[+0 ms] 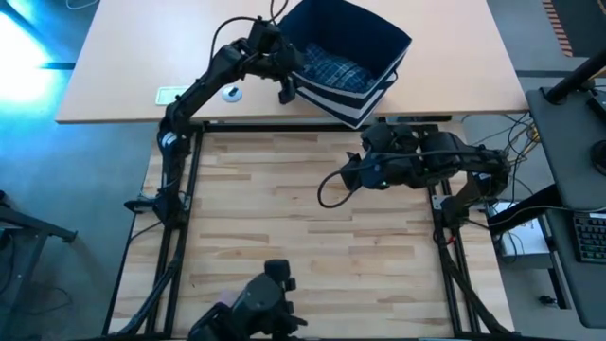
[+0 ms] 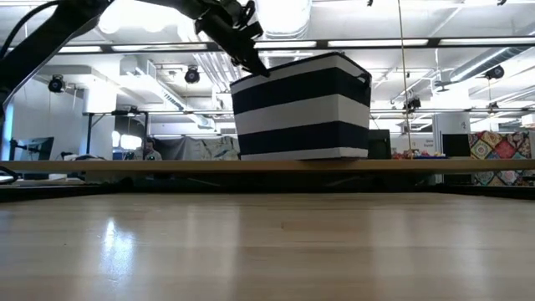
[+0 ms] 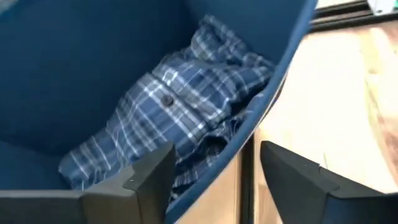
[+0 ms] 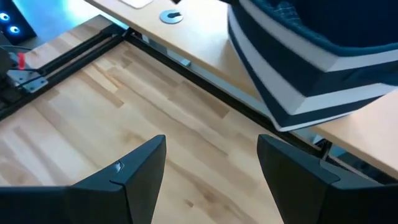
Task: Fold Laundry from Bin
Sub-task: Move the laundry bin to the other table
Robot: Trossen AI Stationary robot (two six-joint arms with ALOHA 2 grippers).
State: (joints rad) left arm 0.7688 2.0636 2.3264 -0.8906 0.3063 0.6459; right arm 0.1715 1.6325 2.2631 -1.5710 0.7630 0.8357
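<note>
You see the left gripper (image 3: 214,177) with fingers spread astride the bin's (image 3: 283,59) navy wall, one inside beside the blue-and-white plaid laundry (image 3: 180,112).

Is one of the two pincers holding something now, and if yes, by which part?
Neither holds anything. The left pincer is open, straddling the bin's rim above the plaid laundry, not closed on it. The right pincer is open over bare table.
</note>
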